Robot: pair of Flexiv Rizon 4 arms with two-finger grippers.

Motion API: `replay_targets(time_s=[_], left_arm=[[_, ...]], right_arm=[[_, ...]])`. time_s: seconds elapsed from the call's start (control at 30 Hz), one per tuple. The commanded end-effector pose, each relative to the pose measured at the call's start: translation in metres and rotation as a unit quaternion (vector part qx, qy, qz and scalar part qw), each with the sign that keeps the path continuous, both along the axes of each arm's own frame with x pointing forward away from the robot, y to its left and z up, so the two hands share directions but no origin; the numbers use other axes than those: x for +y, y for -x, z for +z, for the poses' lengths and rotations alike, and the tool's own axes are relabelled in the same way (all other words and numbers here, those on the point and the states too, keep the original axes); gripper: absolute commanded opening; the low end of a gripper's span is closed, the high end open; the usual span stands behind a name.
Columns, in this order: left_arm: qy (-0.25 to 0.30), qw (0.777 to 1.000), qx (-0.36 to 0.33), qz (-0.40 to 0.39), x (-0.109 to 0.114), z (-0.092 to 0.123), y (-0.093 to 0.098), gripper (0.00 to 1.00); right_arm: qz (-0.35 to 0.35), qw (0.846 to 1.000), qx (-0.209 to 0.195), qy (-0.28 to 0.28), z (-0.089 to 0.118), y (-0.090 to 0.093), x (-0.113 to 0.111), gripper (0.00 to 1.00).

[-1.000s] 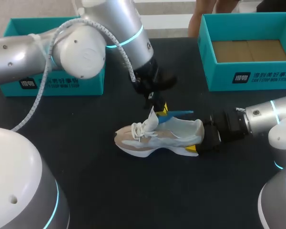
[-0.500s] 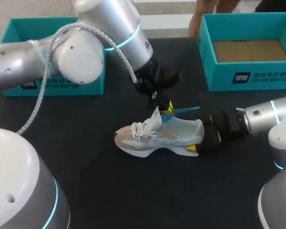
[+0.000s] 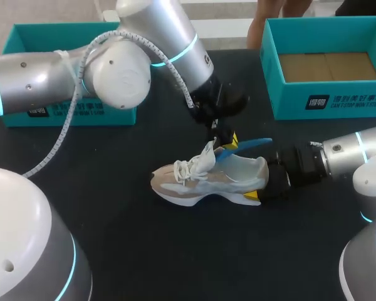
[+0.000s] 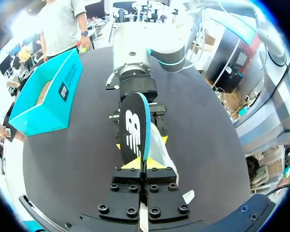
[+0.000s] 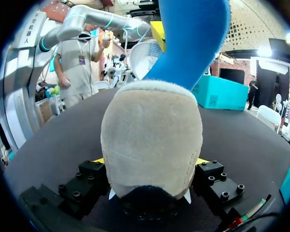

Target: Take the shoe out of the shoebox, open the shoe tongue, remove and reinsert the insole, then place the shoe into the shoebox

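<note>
The black table point(image 3: 144, 251) carries everything. My left arm point(image 3: 113, 69) comes in from the left edge and reaches past the middle. A teal shoebox point(image 3: 326, 103) stands open at the far right corner with bare cardboard showing in its bottom, and a second teal box point(image 3: 31, 37) sits at the far left corner, partly hidden behind the left arm. My right arm point(image 3: 357, 150) lies low along the right edge, pointing inward. The shoe point(image 3: 200, 182), pale grey and beige with white laces, stands on its sole near the middle of the table, toe toward the left edge and heel toward the right. The blue insole point(image 3: 247, 145) slants above the shoe's opening, its low end by the tongue and its high end out over the heel; whether the low end is inside the shoe I cannot tell. The left gripper point(image 3: 227, 139) is pinched tight on the insole's edge just above the tongue. The right gripper point(image 5: 152, 162) clamps the heel from both sides, yellow tips against it
</note>
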State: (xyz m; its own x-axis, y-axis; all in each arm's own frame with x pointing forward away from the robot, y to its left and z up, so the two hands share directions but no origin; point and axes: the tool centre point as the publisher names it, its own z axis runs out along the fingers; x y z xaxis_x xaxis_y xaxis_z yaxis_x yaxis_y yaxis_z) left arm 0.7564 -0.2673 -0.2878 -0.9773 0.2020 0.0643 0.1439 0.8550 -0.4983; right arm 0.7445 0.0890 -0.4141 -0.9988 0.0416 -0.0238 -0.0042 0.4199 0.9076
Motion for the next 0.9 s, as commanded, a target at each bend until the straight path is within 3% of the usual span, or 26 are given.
replay_targets(time_s=[0.03, 0.3, 0.33, 0.37, 0.5, 0.77, 0.9], left_arm=[[0.01, 1.0, 0.001, 0.001, 0.001, -0.004, 0.005, 0.0], [0.01, 1.0, 0.008, -0.006, -0.006, -0.007, 0.014, 0.0], [0.009, 1.0, 0.007, -0.009, -0.008, -0.007, 0.015, 0.05], [0.008, 1.0, 0.007, -0.01, -0.009, -0.008, 0.016, 0.2], [0.005, 1.0, 0.009, -0.013, -0.01, -0.01, 0.018, 0.42], [0.019, 1.0, 0.0, -0.017, -0.005, 0.0, 0.025, 0.48], [0.026, 0.999, -0.034, -0.015, -0.002, 0.004, 0.029, 0.57]], right_arm=[[0.0, 1.0, 0.0, 0.002, -0.003, 0.0, 0.002, 0.0], [0.0, 1.0, 0.0, 0.002, -0.003, 0.0, 0.002, 0.0], [0.0, 1.0, 0.0, 0.002, -0.003, 0.0, 0.002, 0.0], [0.0, 1.0, 0.0, 0.002, -0.003, 0.0, 0.002, 0.0], [0.0, 1.0, 0.0, 0.002, -0.003, 0.0, 0.002, 0.0], [0.0, 1.0, 0.0, 0.002, -0.003, 0.0, 0.002, 0.0], [0.0, 1.0, 0.0, 0.002, -0.003, 0.0, 0.002, 0.0]])
